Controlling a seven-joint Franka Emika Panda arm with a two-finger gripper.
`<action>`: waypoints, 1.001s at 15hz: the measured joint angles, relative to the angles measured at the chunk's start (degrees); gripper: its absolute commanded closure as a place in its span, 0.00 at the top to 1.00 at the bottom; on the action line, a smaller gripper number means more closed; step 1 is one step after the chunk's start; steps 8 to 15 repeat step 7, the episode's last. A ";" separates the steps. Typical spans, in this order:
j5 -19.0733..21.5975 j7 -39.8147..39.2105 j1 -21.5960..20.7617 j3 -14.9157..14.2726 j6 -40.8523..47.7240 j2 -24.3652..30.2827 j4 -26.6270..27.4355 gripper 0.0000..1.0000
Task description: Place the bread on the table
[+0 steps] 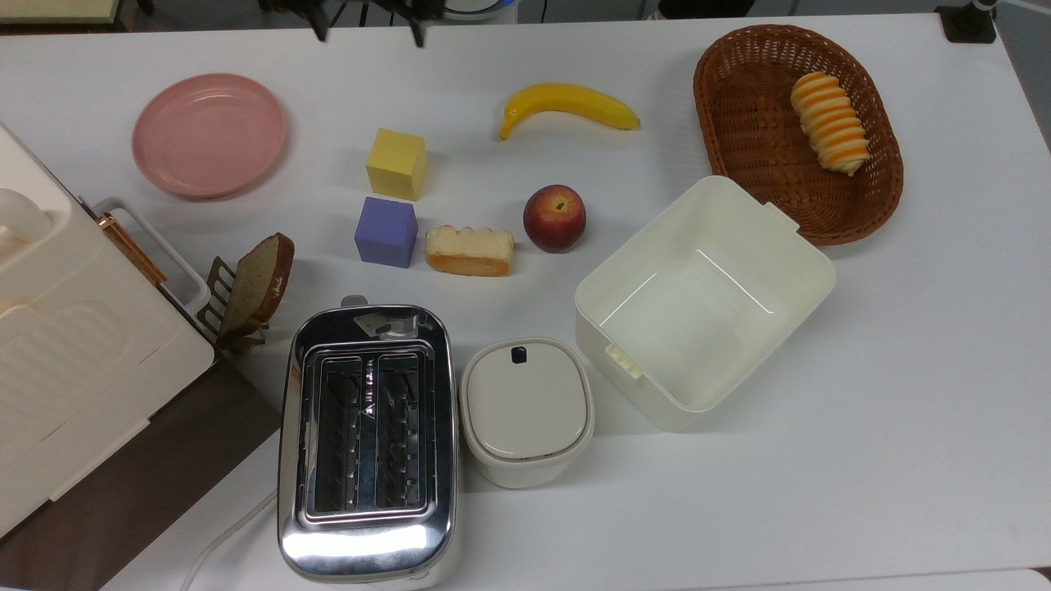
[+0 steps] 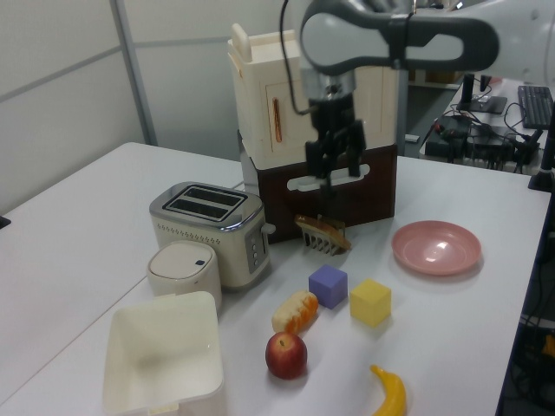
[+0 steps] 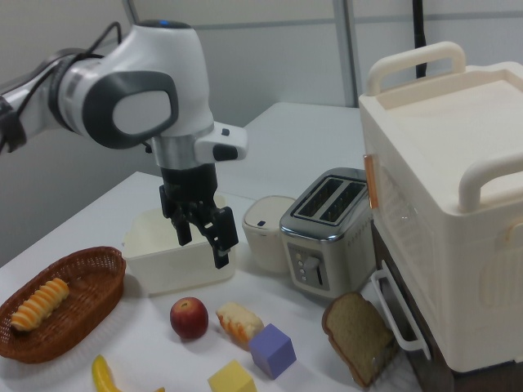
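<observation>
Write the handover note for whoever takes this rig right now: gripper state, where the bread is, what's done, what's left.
Gripper: open, empty, raised well above the table.
Bread: lying on the table, between the purple cube and the peach. It is close beside the cube; I cannot tell whether they touch. It is apart from the peach.
Done: bread is placed on the table and released.
Left: apparently nothing except parking the arm.

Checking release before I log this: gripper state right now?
Gripper: open, holding nothing, raised above the table. The bread lies on the table between the purple cube and the peach.
</observation>
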State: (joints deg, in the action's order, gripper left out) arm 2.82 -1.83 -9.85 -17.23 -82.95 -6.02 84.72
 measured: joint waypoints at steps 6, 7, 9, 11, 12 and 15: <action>-2.68 0.00 8.81 8.03 -0.58 0.60 0.36 1.00; -2.68 0.00 9.28 8.19 -0.70 0.60 0.38 1.00; -2.68 0.00 9.28 8.19 -0.70 0.60 0.38 1.00; -2.68 0.00 9.28 8.19 -0.70 0.60 0.38 1.00; -2.68 0.00 9.28 8.19 -0.70 0.60 0.38 1.00; -2.68 0.00 9.28 8.19 -0.70 0.60 0.38 1.00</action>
